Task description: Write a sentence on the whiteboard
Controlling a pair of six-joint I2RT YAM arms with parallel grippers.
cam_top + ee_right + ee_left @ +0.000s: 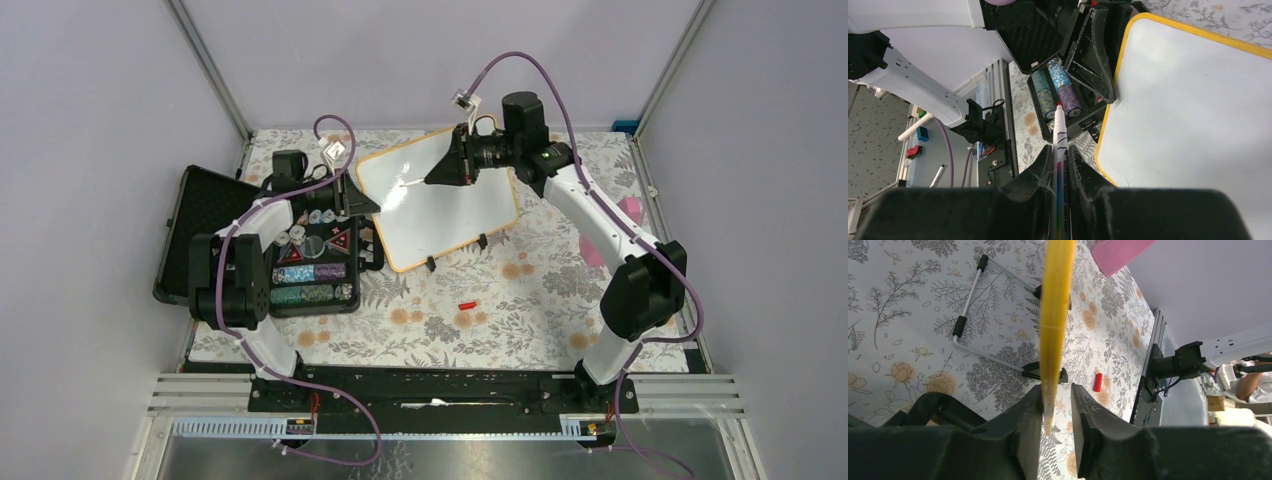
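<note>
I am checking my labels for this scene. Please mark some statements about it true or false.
The right pincer grips a white red-tipped marker pen. True.
The glossy white wooden-framed whiteboard carries a written sentence. False: no writing shows.
The left pincer has the board's frame edge between its fingers. True.
The small red cylinder lies in the black chip case. False: it lies on the floral tablecloth.
</note>
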